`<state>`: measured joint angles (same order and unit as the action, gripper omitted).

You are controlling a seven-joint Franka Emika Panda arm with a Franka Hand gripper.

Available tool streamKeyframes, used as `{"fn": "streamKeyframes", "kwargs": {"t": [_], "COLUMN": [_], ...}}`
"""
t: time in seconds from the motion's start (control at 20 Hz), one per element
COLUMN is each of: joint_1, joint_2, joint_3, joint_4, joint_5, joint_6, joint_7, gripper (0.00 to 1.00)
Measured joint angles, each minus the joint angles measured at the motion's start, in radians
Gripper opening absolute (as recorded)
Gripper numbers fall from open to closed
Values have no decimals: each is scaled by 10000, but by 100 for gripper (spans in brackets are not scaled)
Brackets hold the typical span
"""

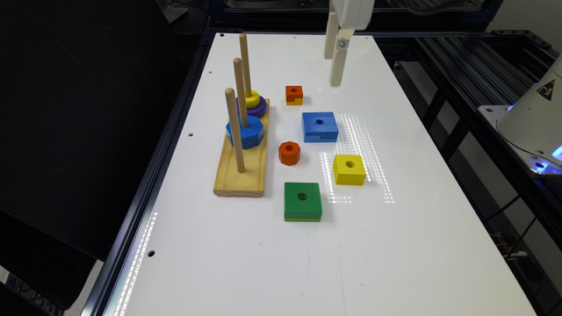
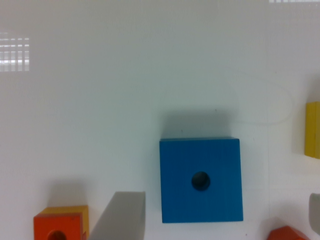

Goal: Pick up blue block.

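**Approach phase: gripper poised above the blue block**

While the gripper [image 1: 334,66] hangs in the air over the far part of the white table [image 1: 395,245], the blue block [image 1: 320,126] lies flat on the tabletop, untouched. The block sits near the table's middle, between the small orange square block [image 1: 293,94] beyond it and the yellow block [image 1: 349,169] nearer the camera, apart from both. An orange octagonal piece [image 1: 289,152] lies just off its corner on the exterior view's left, towards the wooden peg stand [image 1: 241,175]. In the wrist view the blue block [image 2: 201,180] shows its round centre hole, and grey fingertips [image 2: 120,215] appear at two edges of the picture, wide apart with nothing between them. The step in hand is judged to be the approach. The next move calls for centring over the block, then descending so the parted fingers straddle two opposite faces before closing; clearance from the orange neighbours looks adequate but wants watching.
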<state>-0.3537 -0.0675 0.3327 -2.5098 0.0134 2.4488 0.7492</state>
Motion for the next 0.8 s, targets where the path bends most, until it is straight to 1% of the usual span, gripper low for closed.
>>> {"fn": "streamKeyframes", "kwargs": {"t": [0.05, 0.1, 0.35, 0.55, 0.8], "joint_1": [-3, -5, -6, -33, -54], "joint_2": [99, 159, 228, 543, 589], "joint_3": [0, -1, -1, -12, -11], "joint_4": [-38, -36, -63, -120, -119], "joint_5": [-2, -3, -3, -44, -55], "joint_6": [153, 217, 280, 668, 729], "joint_7": [0, 0, 0, 0, 0], "gripper": [100, 100, 100, 100, 100]}}
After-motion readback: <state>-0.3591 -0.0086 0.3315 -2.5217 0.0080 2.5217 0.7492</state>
